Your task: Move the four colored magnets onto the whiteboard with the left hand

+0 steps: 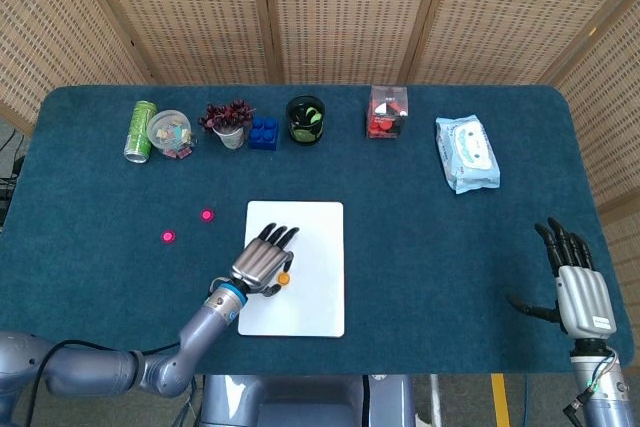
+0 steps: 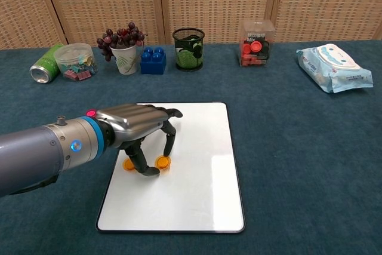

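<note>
Blue table (image 1: 420, 247), whiteboard (image 2: 197, 189) long axis running away from robot, left hand (image 2: 134, 125) pinching orange magnet (image 2: 162, 161) on it

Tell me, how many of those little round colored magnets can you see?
4. Two orange magnets sit on the whiteboard: one at the left hand's fingertips, another partly hidden behind it. Two pink ones lie on the cloth, left of the board.
</note>
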